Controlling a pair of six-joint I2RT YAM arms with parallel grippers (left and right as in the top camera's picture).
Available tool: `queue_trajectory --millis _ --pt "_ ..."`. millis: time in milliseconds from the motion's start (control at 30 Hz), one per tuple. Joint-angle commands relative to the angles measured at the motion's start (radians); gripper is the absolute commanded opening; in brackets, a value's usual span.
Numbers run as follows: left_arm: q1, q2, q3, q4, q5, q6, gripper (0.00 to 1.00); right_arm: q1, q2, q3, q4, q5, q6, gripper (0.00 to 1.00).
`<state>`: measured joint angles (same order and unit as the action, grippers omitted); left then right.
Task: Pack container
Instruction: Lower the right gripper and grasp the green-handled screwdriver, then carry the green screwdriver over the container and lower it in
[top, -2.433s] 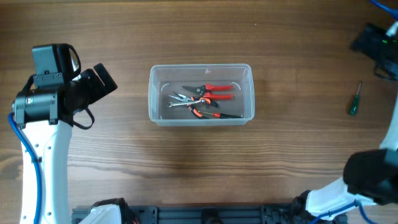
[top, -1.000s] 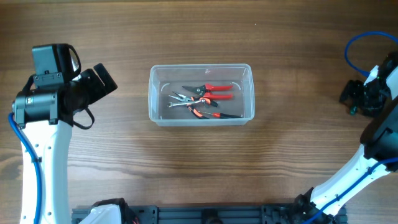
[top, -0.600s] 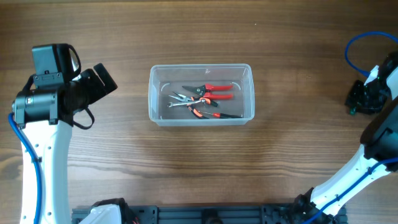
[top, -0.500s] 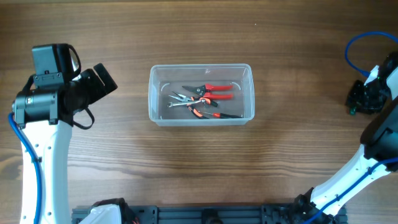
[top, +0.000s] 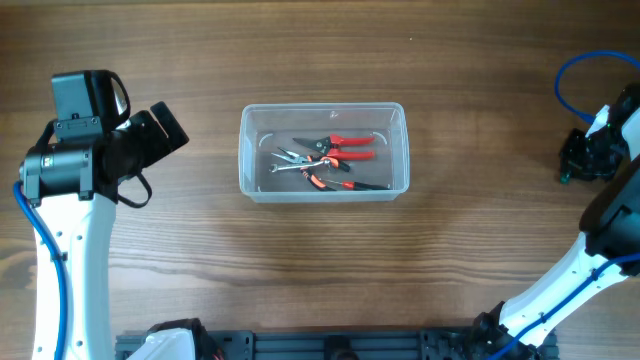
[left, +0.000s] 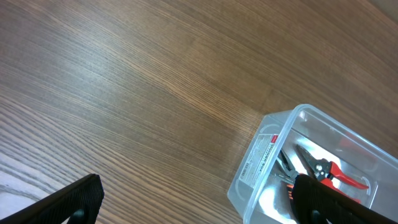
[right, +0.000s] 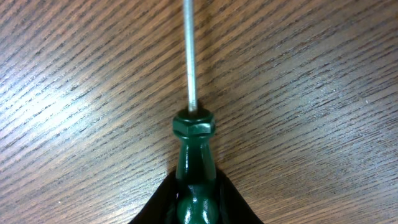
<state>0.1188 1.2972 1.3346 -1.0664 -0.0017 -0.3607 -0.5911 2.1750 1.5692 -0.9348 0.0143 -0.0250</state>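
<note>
The container (top: 245, 150) is a clear rectangular tub at the table's middle, holding red-handled pliers and cutters (top: 325, 160). My left gripper (top: 172, 130) hangs left of it, wide open and empty; in the left wrist view its fingers (left: 68, 202) frame bare wood and the container's labelled end (left: 267, 155). At the far right, my right gripper (top: 578, 165) sits low over a green-handled screwdriver (top: 566, 180). The right wrist view shows the screwdriver (right: 195, 155) lying on the wood, shaft pointing away, with my right gripper (right: 196, 208) shut on its handle.
The wooden table (top: 470, 250) stretches between the container and the right gripper. A blue cable (top: 570, 70) loops above the right arm. The left arm's white link (top: 75, 270) stands at the left edge.
The right gripper has settled over the screwdriver and its jaws have come together on the green handle. The left arm and the container have not moved.
</note>
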Motion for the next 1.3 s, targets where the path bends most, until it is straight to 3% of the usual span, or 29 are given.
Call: queue_trajectory --millis 0,100,367,600,900,1067,1167,1267 --pt "-0.005 0.005 0.007 0.000 0.013 0.016 1.00 0.005 0.043 -0.040 0.001 -0.061 0.001 0.11" --pt "-0.005 0.005 0.008 0.000 0.013 0.016 1.00 0.005 0.043 -0.040 0.004 -0.061 0.002 0.04" --pt "-0.005 0.005 0.007 -0.001 0.012 0.016 1.00 0.010 0.013 -0.024 -0.001 -0.130 0.001 0.04" --pt "-0.005 0.005 0.007 -0.001 0.012 0.016 1.00 0.126 -0.193 0.014 -0.012 -0.232 -0.138 0.04" --pt "-0.005 0.005 0.007 0.000 0.012 0.016 1.00 0.594 -0.537 0.018 -0.036 -0.293 -0.583 0.04" --pt "-0.005 0.005 0.008 -0.001 0.012 0.016 1.00 0.879 -0.541 0.007 -0.053 -0.268 -0.800 0.04" --pt "-0.005 0.005 0.007 -0.005 0.012 0.016 1.00 0.978 -0.509 -0.015 -0.054 -0.262 -0.908 0.04" --pt "-0.005 0.005 0.008 -0.017 0.012 0.016 1.00 1.021 -0.457 -0.023 -0.055 -0.267 -0.925 0.04"
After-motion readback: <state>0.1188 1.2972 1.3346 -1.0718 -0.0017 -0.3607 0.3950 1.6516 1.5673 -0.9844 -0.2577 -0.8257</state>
